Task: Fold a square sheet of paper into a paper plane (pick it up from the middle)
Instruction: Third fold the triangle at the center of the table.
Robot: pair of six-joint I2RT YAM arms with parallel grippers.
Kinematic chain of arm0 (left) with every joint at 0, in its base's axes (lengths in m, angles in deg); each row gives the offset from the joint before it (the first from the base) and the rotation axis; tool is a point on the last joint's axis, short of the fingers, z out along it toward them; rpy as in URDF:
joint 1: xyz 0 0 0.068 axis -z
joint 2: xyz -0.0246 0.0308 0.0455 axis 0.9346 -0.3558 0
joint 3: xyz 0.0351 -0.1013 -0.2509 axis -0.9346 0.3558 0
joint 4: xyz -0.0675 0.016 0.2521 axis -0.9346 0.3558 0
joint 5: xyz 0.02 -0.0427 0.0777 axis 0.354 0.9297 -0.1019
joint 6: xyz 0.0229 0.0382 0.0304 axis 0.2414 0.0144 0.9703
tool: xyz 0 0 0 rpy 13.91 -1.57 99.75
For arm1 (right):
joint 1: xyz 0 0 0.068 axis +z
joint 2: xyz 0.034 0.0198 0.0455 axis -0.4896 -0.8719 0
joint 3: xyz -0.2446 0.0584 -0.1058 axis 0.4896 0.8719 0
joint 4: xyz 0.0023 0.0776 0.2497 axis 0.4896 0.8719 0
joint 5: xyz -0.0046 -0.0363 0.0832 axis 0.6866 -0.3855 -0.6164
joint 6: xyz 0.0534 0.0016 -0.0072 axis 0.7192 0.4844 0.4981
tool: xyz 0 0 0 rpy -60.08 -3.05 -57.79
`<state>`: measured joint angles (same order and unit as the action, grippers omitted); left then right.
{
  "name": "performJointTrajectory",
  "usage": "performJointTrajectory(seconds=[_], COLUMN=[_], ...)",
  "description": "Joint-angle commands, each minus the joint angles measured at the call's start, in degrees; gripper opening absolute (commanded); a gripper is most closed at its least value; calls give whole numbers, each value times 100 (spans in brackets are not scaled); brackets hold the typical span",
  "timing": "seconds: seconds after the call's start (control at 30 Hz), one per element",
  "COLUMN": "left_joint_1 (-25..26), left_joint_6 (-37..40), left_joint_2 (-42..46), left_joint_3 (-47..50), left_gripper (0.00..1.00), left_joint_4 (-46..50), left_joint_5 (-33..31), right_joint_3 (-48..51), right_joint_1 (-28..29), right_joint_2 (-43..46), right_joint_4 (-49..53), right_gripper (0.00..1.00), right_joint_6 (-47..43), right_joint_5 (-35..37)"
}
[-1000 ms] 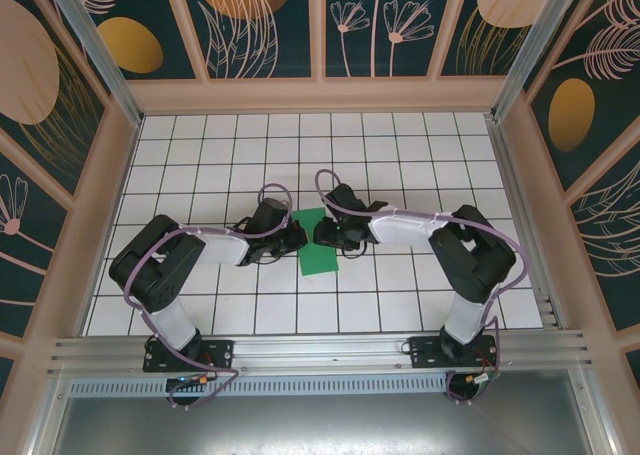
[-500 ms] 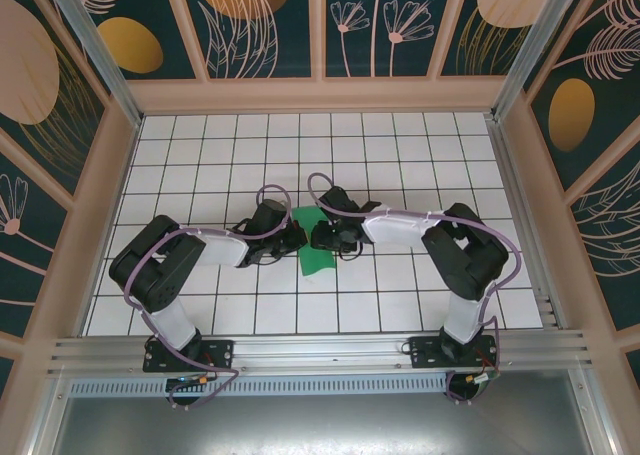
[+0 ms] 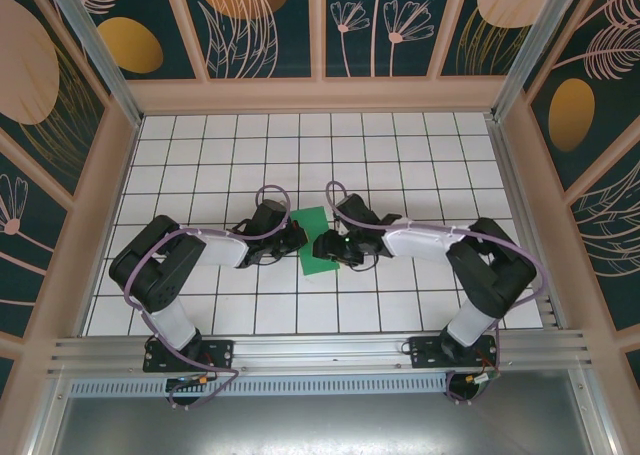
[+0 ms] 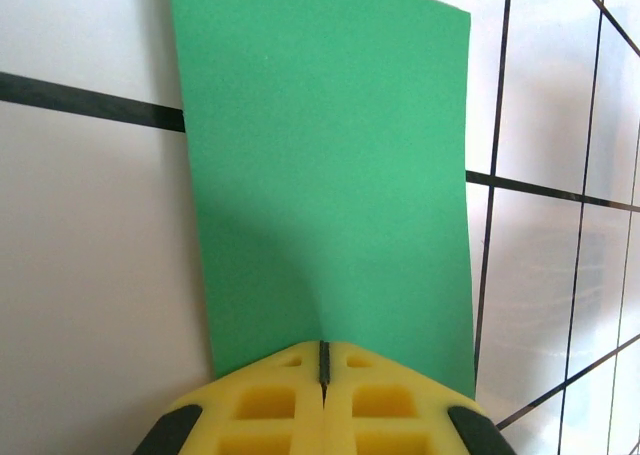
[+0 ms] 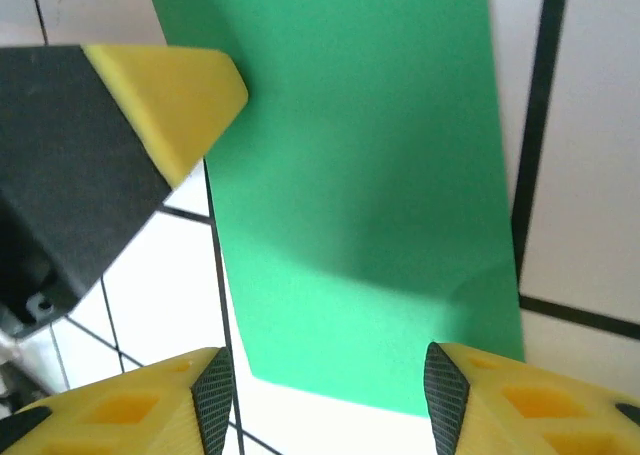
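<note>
Closed on the left edge of the square sheet of paper (image 4: 330, 175) at the left gripper (image 4: 322, 375); spread apart over its right side at the right gripper (image 5: 328, 375). Lying mid-tabletop, slightly toward the near edge.

- No text, label, brand, number or sign can be read in any view.
- The green sheet of paper (image 4: 330, 175) shows a plain, unprinted face.
</note>
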<state>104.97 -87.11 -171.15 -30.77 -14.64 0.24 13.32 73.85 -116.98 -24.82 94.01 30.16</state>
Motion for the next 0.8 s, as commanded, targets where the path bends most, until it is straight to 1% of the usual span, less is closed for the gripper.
performJointTrajectory(seconds=[0.0,0.07,0.2,0.27,0.37,0.5,0.77], left_joint_1=[5,11,7,7,5,6,5], left_joint_6=[-4,5,11,7,6,5,2], left_joint_2=[-445,-445,-417,-399,-405,-422,-424], left_joint_3=[291,293,311,328,311,304,317], left_gripper=[0,0,0,0,0,0,0], left_joint_4=[1035,1041,1027,1012,1009,991,995], left_joint_5=[-579,-575,-537,-532,-523,-498,-489], right_joint_3=[384,371,208,138,121,85,-22], right_joint_1=[-107,-111,-138,-129,-98,-59,17], right_joint_2=[232,230,276,225,83,-62,-256], right_joint_4=[-669,-560,140,394,413,373,5], right_gripper=[57,57,56,55,51,50,46], right_joint_6=[442,423,276,291,358,369,298], right_joint_5=[-535,-409,318,536,495,458,103])
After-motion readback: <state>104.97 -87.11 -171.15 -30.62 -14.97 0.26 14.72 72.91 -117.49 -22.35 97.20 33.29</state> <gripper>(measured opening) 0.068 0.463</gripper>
